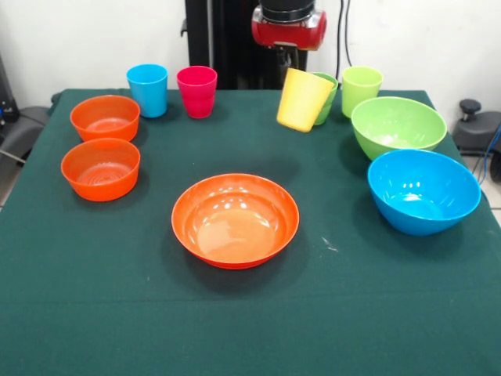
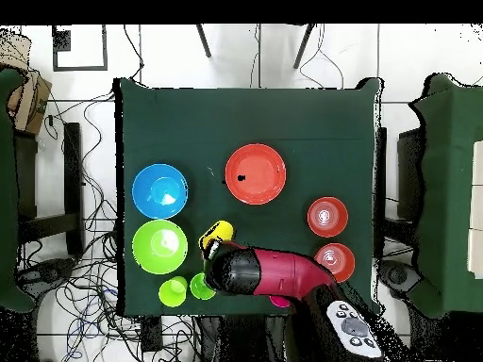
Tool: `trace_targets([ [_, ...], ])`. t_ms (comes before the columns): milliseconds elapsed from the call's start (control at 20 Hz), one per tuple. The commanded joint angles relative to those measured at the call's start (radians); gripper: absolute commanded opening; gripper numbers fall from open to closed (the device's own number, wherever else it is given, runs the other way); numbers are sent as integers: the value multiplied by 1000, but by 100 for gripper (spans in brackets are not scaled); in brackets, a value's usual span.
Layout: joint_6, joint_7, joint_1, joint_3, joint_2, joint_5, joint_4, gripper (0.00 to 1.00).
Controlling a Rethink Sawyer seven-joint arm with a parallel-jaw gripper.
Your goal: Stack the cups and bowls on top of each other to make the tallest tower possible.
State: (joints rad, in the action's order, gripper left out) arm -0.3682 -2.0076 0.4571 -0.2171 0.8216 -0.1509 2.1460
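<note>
My gripper [image 1: 290,66] hangs at the table's far side, shut on the rim of a yellow cup [image 1: 304,99], which is tilted and off the cloth; in the overhead view the cup [image 2: 217,232] pokes out from under the gripper [image 2: 221,247]. A wide orange bowl [image 1: 235,219] sits upright mid-table, nearer the camera than the cup. Two small orange bowls [image 1: 105,117] [image 1: 100,168] stand at the left. A sky blue cup [image 1: 148,89] and a pink cup [image 1: 196,91] stand at the far left. No tower stands.
A light green cup [image 1: 361,88] stands at the far right and another [image 1: 328,98] is half hidden behind the yellow cup. A lime green bowl [image 1: 398,125] and a blue bowl [image 1: 423,190] sit on the right side. The red arm [image 2: 278,273] covers the table's robot-side edge.
</note>
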Motion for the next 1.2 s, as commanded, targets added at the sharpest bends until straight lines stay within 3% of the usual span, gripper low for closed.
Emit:
trace_targets([
  [50,-176,-20,-8,-75,31,47,-121,0],
  [400,-247,19,40,-123,-41,83,-165,0],
  [800,-152,36,51,-131,-133,31,-211,0],
  [1200,-209,70,63,-140,-179,19,-299,0],
])
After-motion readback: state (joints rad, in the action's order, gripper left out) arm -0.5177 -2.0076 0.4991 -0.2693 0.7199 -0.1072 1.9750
